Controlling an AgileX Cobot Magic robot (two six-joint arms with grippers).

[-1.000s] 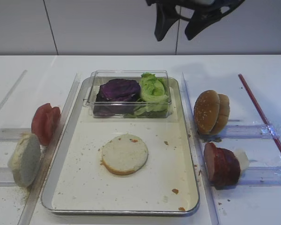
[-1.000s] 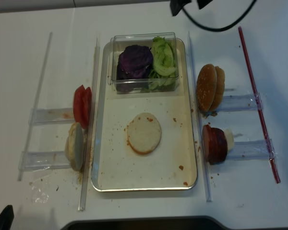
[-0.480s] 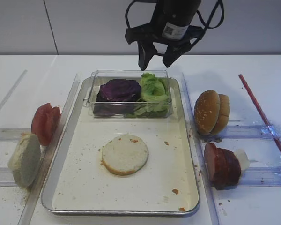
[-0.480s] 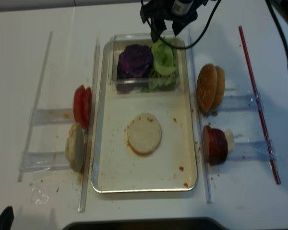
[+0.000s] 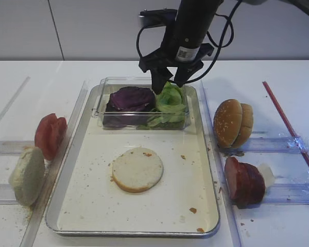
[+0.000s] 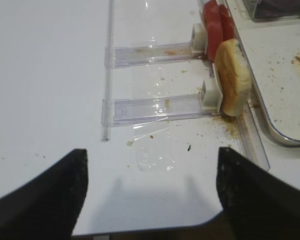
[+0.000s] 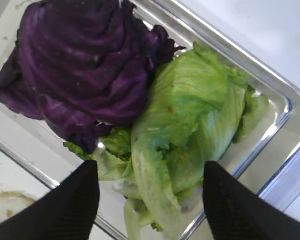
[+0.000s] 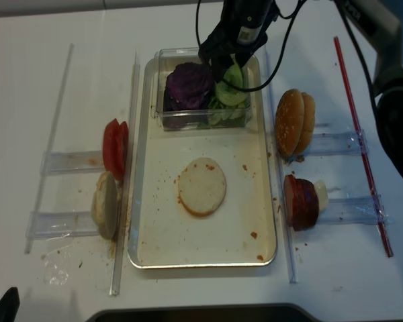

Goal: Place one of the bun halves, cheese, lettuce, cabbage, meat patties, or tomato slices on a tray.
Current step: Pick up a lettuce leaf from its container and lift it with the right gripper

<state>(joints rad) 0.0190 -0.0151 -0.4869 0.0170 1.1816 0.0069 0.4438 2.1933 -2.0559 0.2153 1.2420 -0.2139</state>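
Observation:
The silver tray (image 5: 208, 206) holds a pale bun half (image 5: 137, 169) and, at its far end, a clear box with purple cabbage (image 5: 130, 99) and green lettuce (image 5: 170, 100). My right gripper (image 5: 169, 85) hangs open over the box, a finger on each side of the lettuce (image 7: 195, 110), and grips nothing (image 7: 150, 172). Tomato slices (image 5: 50, 135) and another bun half (image 5: 27, 175) stand in racks left of the tray. Sesame bun halves (image 5: 232, 122) and meat patties (image 5: 244, 181) stand to its right. No cheese shows. My left gripper (image 6: 151, 155) is open above bare table.
Clear plastic rails (image 5: 67, 139) run along both long sides of the tray. A red straw (image 5: 288, 126) lies at the far right. The box wall (image 7: 285, 115) rises close beside the lettuce. Crumbs dot the tray floor (image 5: 193, 210).
My right gripper came down from high at the back to the lettuce in the box, its jaws narrowing slightly. The food and the left gripper stayed still.

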